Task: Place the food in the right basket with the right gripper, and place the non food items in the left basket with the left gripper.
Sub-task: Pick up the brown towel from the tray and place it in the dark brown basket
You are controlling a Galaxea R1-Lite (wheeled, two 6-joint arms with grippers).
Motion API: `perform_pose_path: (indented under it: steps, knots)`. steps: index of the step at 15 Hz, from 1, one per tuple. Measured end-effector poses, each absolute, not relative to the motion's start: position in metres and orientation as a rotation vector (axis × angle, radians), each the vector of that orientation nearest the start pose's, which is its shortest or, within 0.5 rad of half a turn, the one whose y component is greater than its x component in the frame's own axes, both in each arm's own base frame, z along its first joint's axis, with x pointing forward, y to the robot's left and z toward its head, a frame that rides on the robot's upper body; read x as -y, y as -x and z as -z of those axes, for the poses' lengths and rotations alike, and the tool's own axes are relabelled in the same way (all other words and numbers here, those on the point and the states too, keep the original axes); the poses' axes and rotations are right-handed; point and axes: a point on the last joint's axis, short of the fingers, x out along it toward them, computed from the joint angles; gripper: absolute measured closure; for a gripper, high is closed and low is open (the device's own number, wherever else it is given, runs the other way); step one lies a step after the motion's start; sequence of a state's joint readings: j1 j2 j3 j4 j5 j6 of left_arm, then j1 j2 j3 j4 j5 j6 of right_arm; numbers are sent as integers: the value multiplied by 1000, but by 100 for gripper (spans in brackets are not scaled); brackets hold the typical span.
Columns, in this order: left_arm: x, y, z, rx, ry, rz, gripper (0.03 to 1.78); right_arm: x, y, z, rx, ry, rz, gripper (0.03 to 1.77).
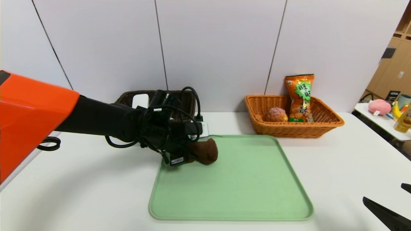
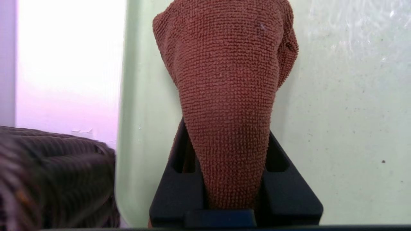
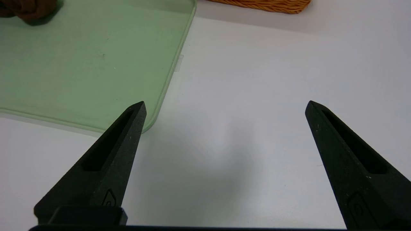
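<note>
Four Chinese characters on snack bag (image 1: 300,96)

Green tray (image 1: 250,192) on white table (image 1: 80,192); side table (image 1: 369,112) holds pink plush (image 1: 379,106).

Looks like an office-type lab room: plain white panel walls (image 1: 218,48), a white tabletop (image 1: 80,192), wooden cabinets (image 1: 396,64) far right, props on a side table (image 1: 379,120).

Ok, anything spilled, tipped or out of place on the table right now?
Nothing stands out. The left pincer is shut on the brown towel over the green tray; the snack bag and bun sit in the orange basket.
</note>
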State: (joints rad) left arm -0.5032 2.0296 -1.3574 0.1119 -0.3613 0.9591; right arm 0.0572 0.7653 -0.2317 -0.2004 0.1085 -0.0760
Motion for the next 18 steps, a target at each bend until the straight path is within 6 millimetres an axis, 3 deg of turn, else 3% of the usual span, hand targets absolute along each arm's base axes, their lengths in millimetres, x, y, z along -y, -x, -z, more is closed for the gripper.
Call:
perform_pose_path:
  steps: [9, 14, 16, 18]
  knots:
    - [194, -342, -232, -282, -587, 881, 140, -6, -69, -151, -321, 68, -178, 9]
    - [185, -344, -278, -187, -142, 648, 140, -6, -64, -155, -284, 70, -178, 9]
    - [180, -350, -286, -80, -1, 479, 140, -6, -63, -156, -272, 71, -181, 9]
    - [170, -357, -280, -13, 46, 369, 140, -6, -62, -158, -262, 74, -184, 9]
